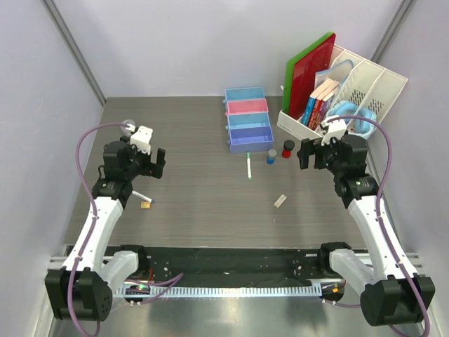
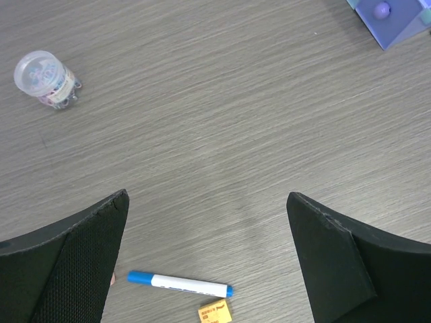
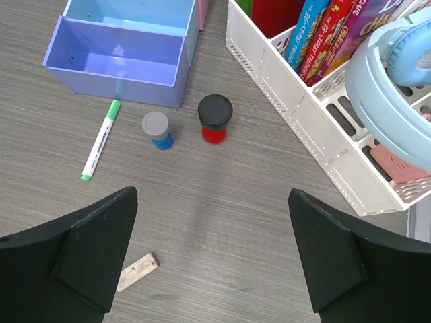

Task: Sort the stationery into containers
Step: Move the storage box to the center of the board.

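Sorting looks not yet begun: the left gripper [image 2: 207, 202] and right gripper [image 3: 212, 195] both hang spread wide, holding nothing. The marker [image 2: 178, 284], yellow piece [image 2: 215, 313] and clear jar lie on the left. The green pen [image 3: 100, 140], blue cylinder [image 3: 157, 130], red cylinder [image 3: 215, 118] and eraser [image 3: 137, 271] lie centre-right, all outside the far trays [image 1: 250, 147]

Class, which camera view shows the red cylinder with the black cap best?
The right wrist view: the red cylinder stands large and unobstructed, upright between the blue cylinder and the rack. The top view shows it only small; the left wrist view misses it.
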{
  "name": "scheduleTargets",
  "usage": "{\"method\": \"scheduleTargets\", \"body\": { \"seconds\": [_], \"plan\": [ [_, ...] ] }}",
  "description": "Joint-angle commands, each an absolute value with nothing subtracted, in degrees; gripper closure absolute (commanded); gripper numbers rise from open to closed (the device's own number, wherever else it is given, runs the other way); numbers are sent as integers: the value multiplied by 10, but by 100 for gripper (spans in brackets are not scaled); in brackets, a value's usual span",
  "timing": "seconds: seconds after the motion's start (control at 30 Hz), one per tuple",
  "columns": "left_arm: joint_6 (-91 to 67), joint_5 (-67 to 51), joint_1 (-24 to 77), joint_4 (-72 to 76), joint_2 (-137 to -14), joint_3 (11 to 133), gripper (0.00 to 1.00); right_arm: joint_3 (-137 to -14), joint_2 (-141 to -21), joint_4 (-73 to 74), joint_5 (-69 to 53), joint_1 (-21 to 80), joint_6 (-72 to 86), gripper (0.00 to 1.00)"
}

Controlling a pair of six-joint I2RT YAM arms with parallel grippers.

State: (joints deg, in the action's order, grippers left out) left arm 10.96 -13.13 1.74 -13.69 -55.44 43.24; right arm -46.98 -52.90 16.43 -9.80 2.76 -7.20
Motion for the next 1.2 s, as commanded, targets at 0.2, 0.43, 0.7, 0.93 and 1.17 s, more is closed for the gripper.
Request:
{"method": "scheduleTargets", "body": {
  "seconds": [0.2,0.43,0.7,0.93,1.17],
  "plan": [
    [117,-156,14,-137,-568,451,0,-485,-537,158,-105,25,-78,0],
    [134,-191,15,-136,-598,467,0,-482,-540,161,-112,25,-131,0],
    [148,-179,40,-121,-776,622,0,-520,-584,214,-83,26,-159,0],
    [171,-98,104,-45,-985,780,0,-534,-587,209,-55,26,-146,0],
    [227,40,177,-40,-1203,996,0,-515,-567,209,-20,27,-149,0]
  ]
}}
